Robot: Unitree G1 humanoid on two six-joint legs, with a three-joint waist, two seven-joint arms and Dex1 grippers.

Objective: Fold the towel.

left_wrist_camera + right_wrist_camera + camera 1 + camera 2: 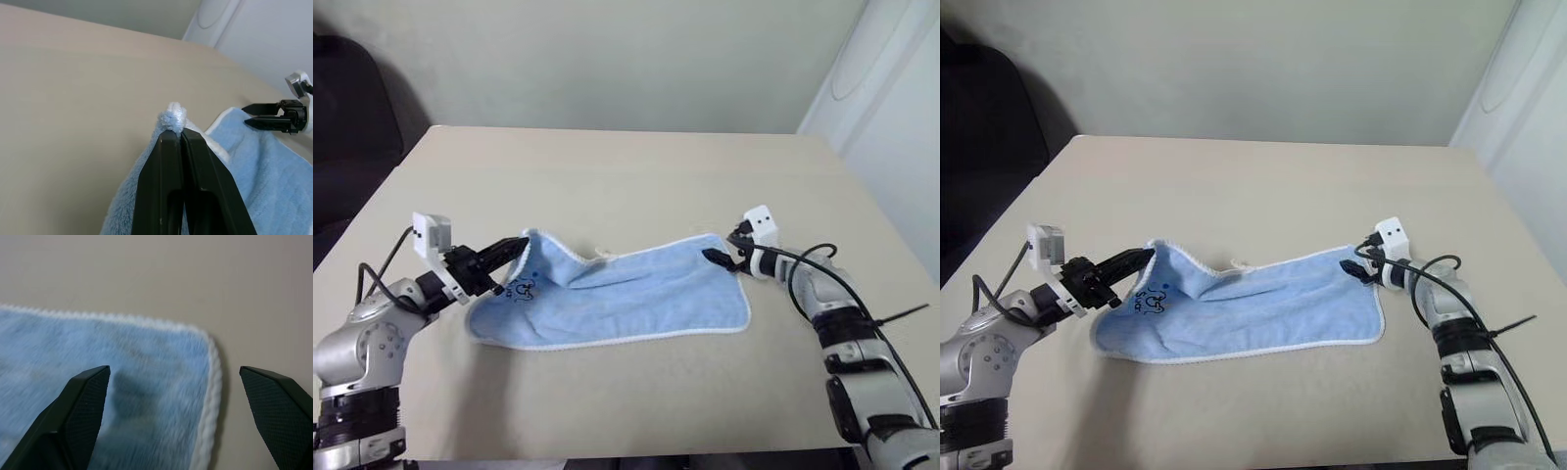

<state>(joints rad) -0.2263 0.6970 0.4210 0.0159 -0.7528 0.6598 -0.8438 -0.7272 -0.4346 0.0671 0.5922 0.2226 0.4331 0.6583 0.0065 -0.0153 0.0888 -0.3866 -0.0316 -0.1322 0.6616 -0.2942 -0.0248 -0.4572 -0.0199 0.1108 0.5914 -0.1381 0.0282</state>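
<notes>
Where our left gripper (517, 251) pinches tight on a corner of the towel (626, 299), the cloth rises off the table (636, 186) into a small peak just past the two black fingertips (172, 142), which are pressed together on the white-trimmed edge. From that lifted corner the light blue cloth slopes down and away toward our right gripper (718, 258), the rest lying spread on the tabletop between the two arms. A small dark printed mark (1149, 300) sits on the towel just below the left gripper. A bit of white cord (604, 255) shows on the far edge, between the grippers.

Our right gripper hangs with its fingers spread wide over the opposite far corner of the towel; one finger (80, 406) is above the cloth and the other above bare table just beyond the white trim, grasping nothing.

Around both grippers the table is a plain beige surface. Beyond its far edge stands a pale wall (607, 59). A dark shape (347, 127) fills the corner past the left gripper, and a white panel (891, 88) rises past the right one.
</notes>
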